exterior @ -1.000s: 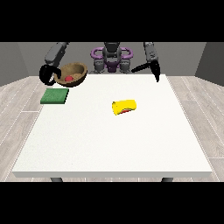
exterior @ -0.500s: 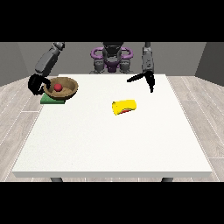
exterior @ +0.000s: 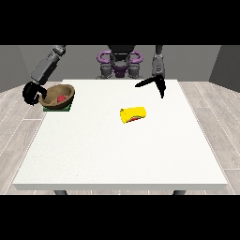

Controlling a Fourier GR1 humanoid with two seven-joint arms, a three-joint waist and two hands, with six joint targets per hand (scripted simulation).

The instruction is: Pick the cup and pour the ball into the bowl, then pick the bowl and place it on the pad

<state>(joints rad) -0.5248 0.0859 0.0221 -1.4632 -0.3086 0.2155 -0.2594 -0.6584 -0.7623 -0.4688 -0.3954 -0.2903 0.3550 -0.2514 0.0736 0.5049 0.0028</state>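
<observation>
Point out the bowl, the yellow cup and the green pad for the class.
bowl (exterior: 63,90), front view, on its brown near rim.
yellow cup (exterior: 133,114), front view, on its side wall.
green pad (exterior: 68,108), front view, on the corner showing under the bowl.

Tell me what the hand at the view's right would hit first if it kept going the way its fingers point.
That hand points down toward the table, so probably bare tabletop just beneath it. The cup lies off to the side, likely out of that line; depth is uncertain.

The wooden bowl (exterior: 58,96) has come down onto the green pad (exterior: 57,107); the hand at the view's right (exterior: 157,84) has lowered slightly.
</observation>
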